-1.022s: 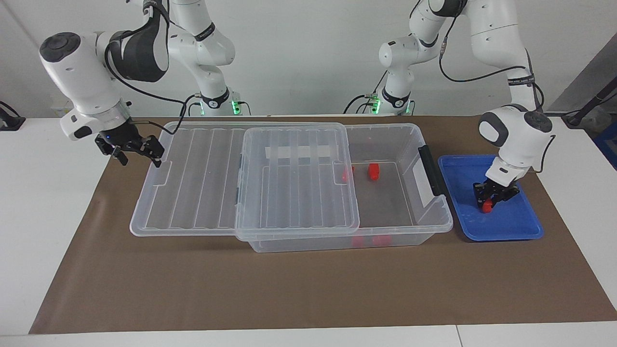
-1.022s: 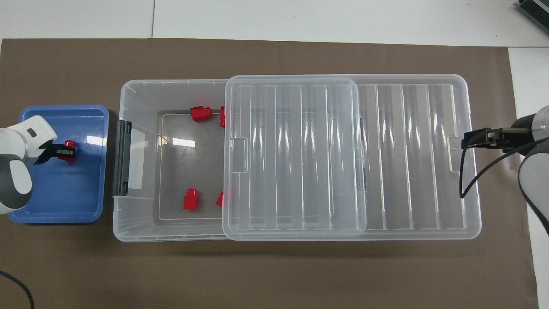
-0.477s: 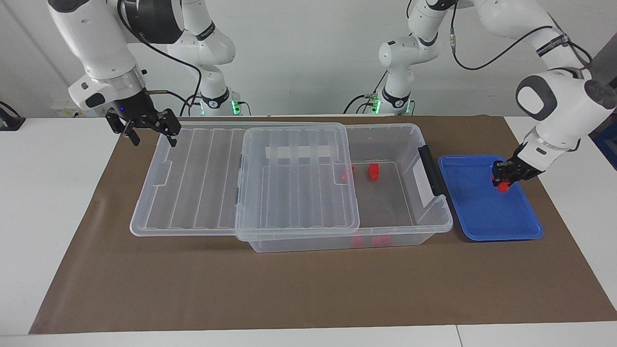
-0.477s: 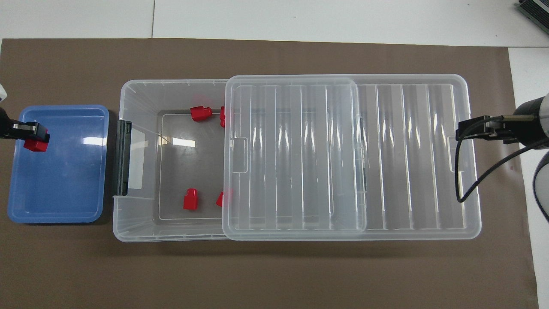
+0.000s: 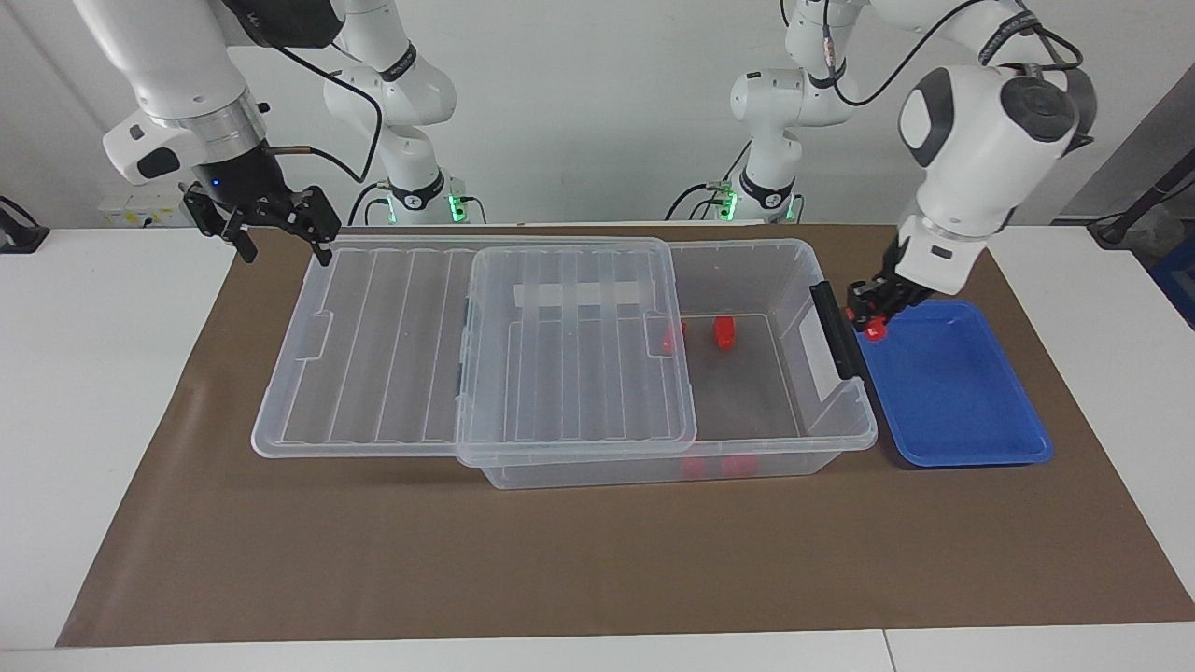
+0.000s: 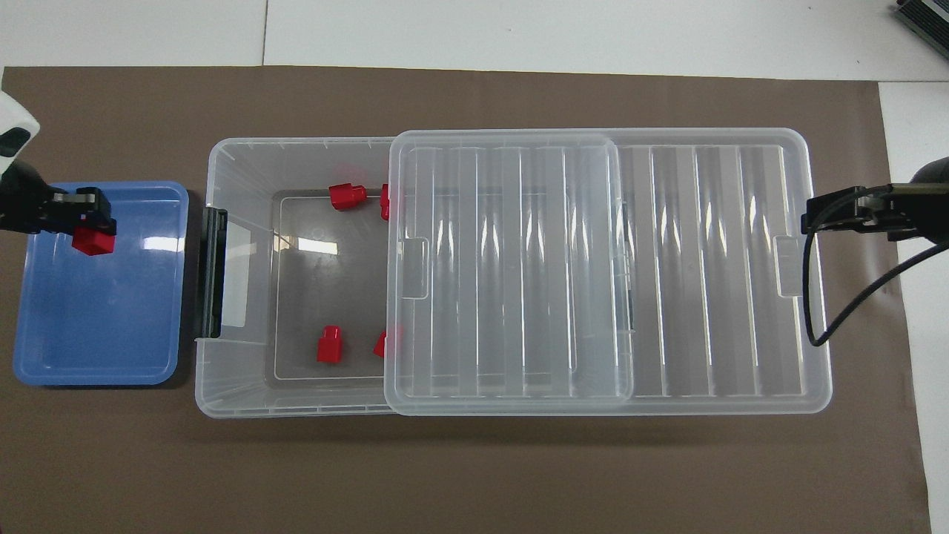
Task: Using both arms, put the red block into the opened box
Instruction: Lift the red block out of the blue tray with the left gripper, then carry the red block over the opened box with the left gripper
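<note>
The clear box (image 5: 845, 437) (image 6: 222, 152) lies along the table, its ribbed lid (image 5: 569, 359) (image 6: 511, 267) slid toward the right arm's end. The end by the black handle (image 5: 834, 329) (image 6: 211, 271) is uncovered. Several red blocks lie inside, among them one (image 6: 346, 196) and another (image 6: 328, 345). My left gripper (image 5: 873, 315) (image 6: 93, 225) hangs raised over the blue tray (image 5: 966, 411) (image 6: 96, 326), shut on a red block (image 5: 876, 327) (image 6: 93, 242). My right gripper (image 5: 285, 250) (image 6: 809, 216) hovers open above the lid's outer end, holding nothing.
Brown paper (image 5: 560, 560) covers the table under the box and tray. The blue tray sits beside the box's handle end, toward the left arm's end, with nothing lying in it.
My left gripper has lifted the red block out of the blue tray and carried it up and toward the box. My right gripper has risen from the lid's end, still open.
</note>
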### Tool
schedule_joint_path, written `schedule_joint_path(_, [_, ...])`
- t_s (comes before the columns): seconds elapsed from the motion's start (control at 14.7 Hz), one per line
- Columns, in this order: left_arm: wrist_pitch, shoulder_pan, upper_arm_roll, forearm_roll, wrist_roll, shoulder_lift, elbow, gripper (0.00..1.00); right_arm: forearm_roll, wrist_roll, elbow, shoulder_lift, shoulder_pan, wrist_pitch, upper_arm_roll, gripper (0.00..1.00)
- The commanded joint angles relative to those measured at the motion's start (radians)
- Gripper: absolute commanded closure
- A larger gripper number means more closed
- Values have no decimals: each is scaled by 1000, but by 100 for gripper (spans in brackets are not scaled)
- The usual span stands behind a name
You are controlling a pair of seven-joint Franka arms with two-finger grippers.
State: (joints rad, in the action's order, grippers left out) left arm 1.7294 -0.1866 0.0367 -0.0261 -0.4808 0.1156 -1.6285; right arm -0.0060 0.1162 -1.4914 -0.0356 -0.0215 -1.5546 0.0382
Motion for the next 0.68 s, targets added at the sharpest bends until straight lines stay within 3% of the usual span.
schedule_joint_path(0.0, [92, -80, -15, 3, -238, -16, -37, 100, -2, 23, -25, 18, -14, 31, 3, 0])
schedule_joint_path(0.27, [381, -97, -11, 3, -292, -76, -264, 100, -2, 22, -67, 39, -23, 33, 0, 0])
schedule_joint_path(0.48, [446, -97, -12, 3, -225, -40, -298, 100, -2, 16, -78, 43, -23, 33, -1, 0])
schedule_joint_path(0.61, [543, -93, -12, 3, -196, -48, -379, 100, 0, 14, -90, 49, -23, 33, -1, 0])
